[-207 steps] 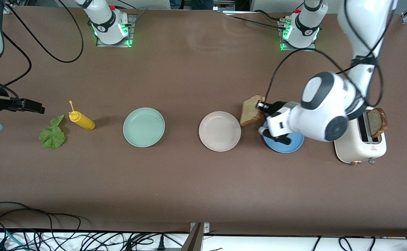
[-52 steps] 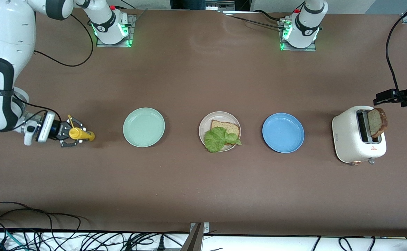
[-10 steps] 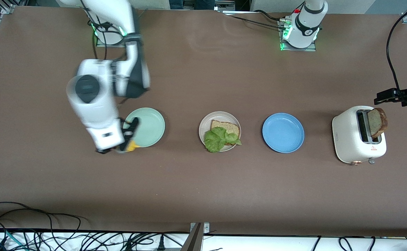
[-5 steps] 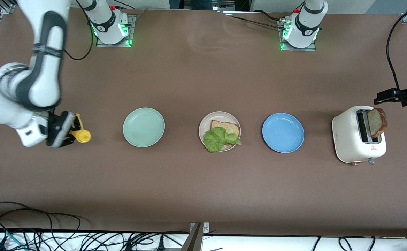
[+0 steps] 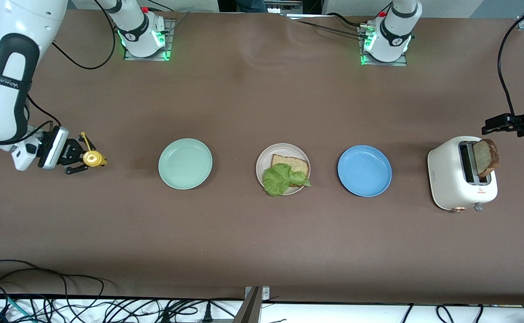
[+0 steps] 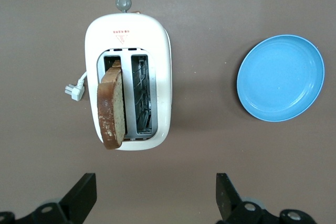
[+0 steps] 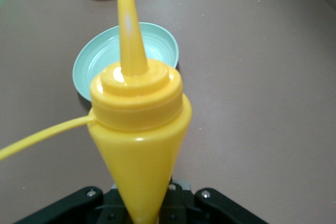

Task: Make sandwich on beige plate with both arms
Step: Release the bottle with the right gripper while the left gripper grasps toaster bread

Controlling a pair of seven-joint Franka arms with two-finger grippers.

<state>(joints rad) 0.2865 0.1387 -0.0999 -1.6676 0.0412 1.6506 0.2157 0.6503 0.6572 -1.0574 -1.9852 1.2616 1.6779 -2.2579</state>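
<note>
The beige plate (image 5: 266, 158) sits mid-table and holds one brown bread slice (image 5: 294, 164) with a green lettuce leaf (image 5: 280, 178) lying over the part nearer the camera. A second bread slice (image 5: 485, 157) stands in the white toaster (image 5: 459, 179); in the left wrist view this slice (image 6: 112, 109) leans out of a toaster (image 6: 157, 66) slot. My left gripper (image 5: 491, 126) waits open over the table beside the toaster, its fingers (image 6: 83, 199) wide apart and empty. My right gripper (image 5: 79, 158) is shut on a yellow squeeze bottle (image 5: 93, 158), (image 7: 139, 129) at the right arm's end.
A mint-green plate (image 5: 185, 163) lies between the bottle and the beige plate. A blue plate (image 5: 364, 170) lies between the beige plate and the toaster. The toaster's plug (image 6: 73, 90) rests on the table. Cables hang along the table's front edge.
My right arm has swung the yellow bottle from the mint-green plate's rim out toward the right arm's end of the table. The left arm has moved away from the blue plate.
</note>
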